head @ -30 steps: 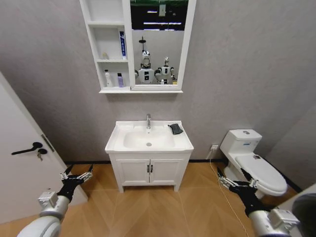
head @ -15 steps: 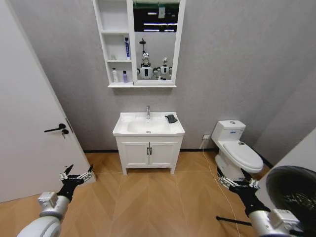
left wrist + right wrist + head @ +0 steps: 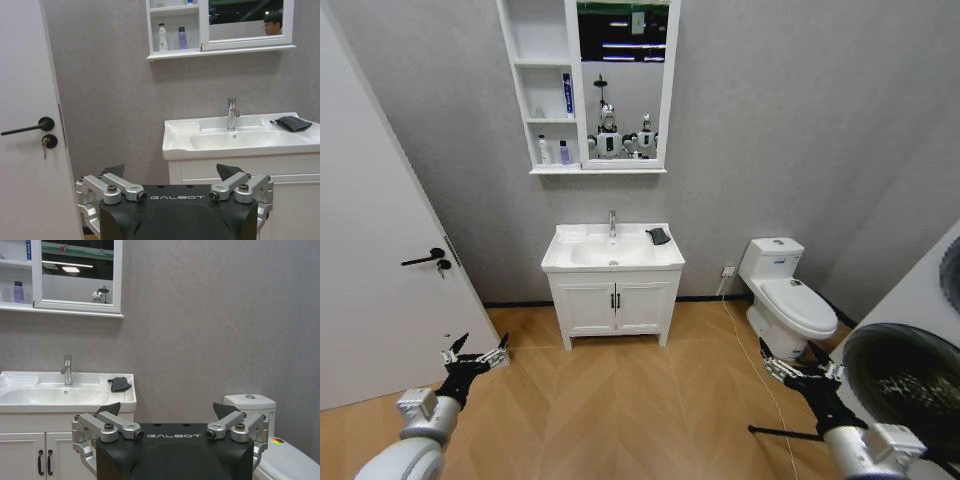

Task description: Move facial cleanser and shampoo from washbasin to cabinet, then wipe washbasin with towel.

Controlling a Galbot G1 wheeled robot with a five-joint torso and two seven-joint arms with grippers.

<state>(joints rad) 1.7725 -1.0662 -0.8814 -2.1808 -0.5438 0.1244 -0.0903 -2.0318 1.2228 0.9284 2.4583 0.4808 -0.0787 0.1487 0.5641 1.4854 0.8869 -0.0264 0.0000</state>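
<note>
The towel (image 3: 658, 236) lay on the washbasin (image 3: 612, 262), likely soft and light, best pinched mid-fold; left gripper (image 3: 475, 359) and right gripper (image 3: 800, 371) hung low, jaws apart

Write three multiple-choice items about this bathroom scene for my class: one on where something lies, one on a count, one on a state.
1. Where is the towel?
A. on the washbasin top, on the toilet's side of the faucet
B. on the floor
C. on the toilet lid

2. How many bottles stand on the lowest shelf of the cabinet?
A. none
B. two
C. five

3. How are both grippers?
A. shut on bottles
B. open and empty
C. holding the towel

Answers: 1 A, the dark cloth lies by the faucet. 2 B, a white bottle beside a purple bottle. 3 B, the left gripper and right gripper hold nothing, fingers apart.
</note>
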